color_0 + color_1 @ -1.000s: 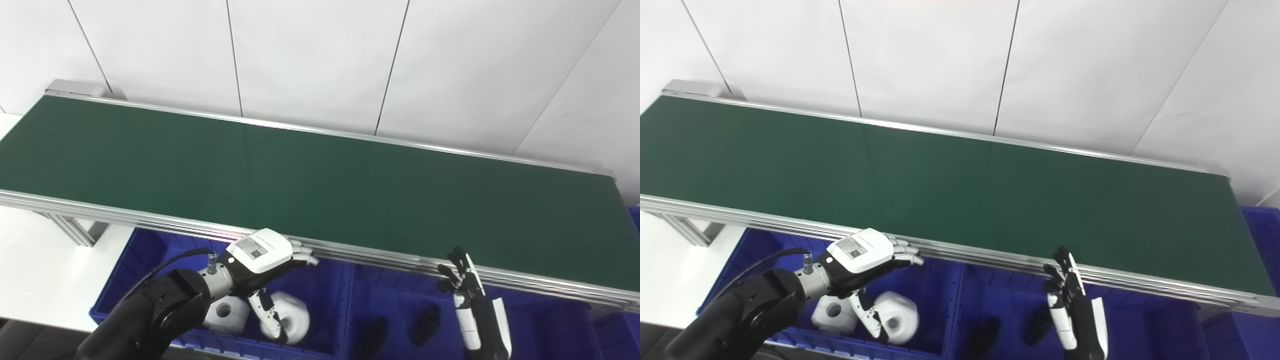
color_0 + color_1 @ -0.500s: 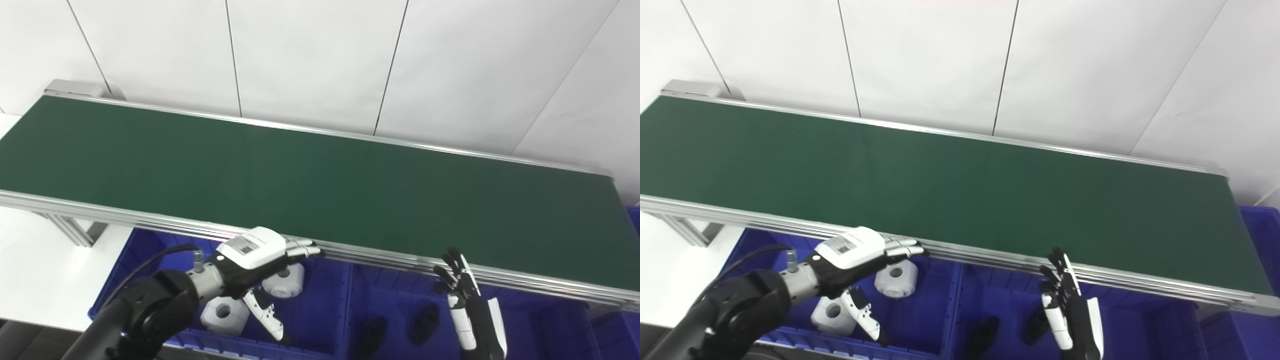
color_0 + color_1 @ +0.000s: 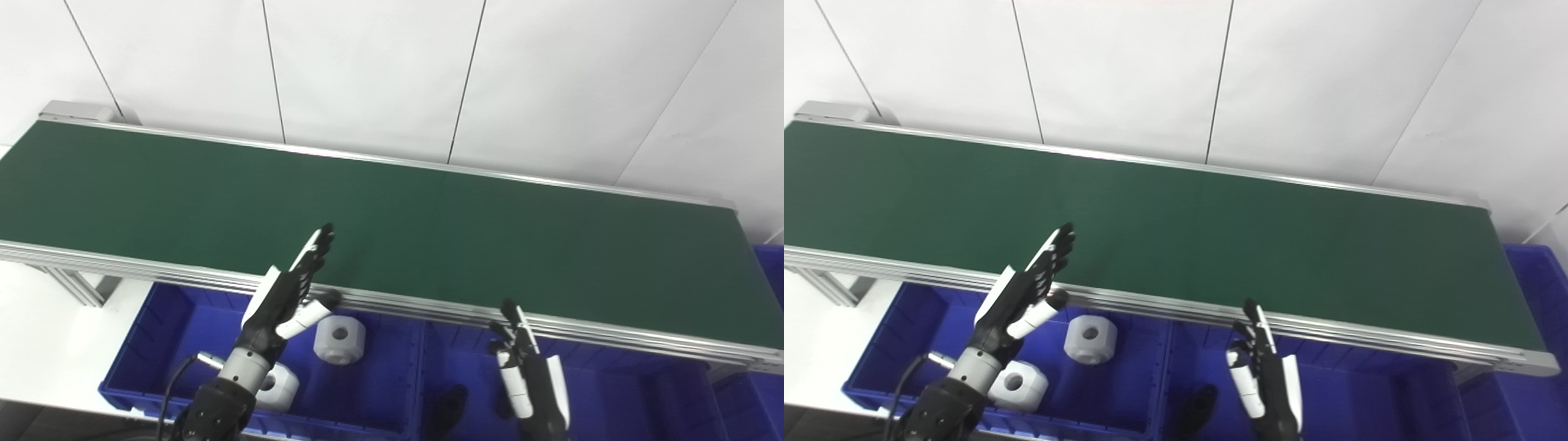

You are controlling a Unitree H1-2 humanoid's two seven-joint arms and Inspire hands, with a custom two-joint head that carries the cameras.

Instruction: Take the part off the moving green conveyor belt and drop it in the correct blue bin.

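While my left hand (image 3: pixel 285 294) stands upright by the long green conveyor belt (image 3: pixel 429 239), fingers straight, close together and empty, both white chunky plastic parts with round centre holes sit in the left blue plastic bin (image 3: pixel 153 334). Rear part (image 3: pixel 339 335): bore up toward me. Front part (image 3: pixel 1017 384): likewise. Right hand (image 3: pixel 530 383) loosely spread, empty.

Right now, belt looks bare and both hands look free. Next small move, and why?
Probably hold the left hand open at the near edge of the green conveyor belt and wait. No part shows on the belt, two white parts already lie in the left blue bin, and the right hand holds nothing above the neighbouring bin with a dark part.
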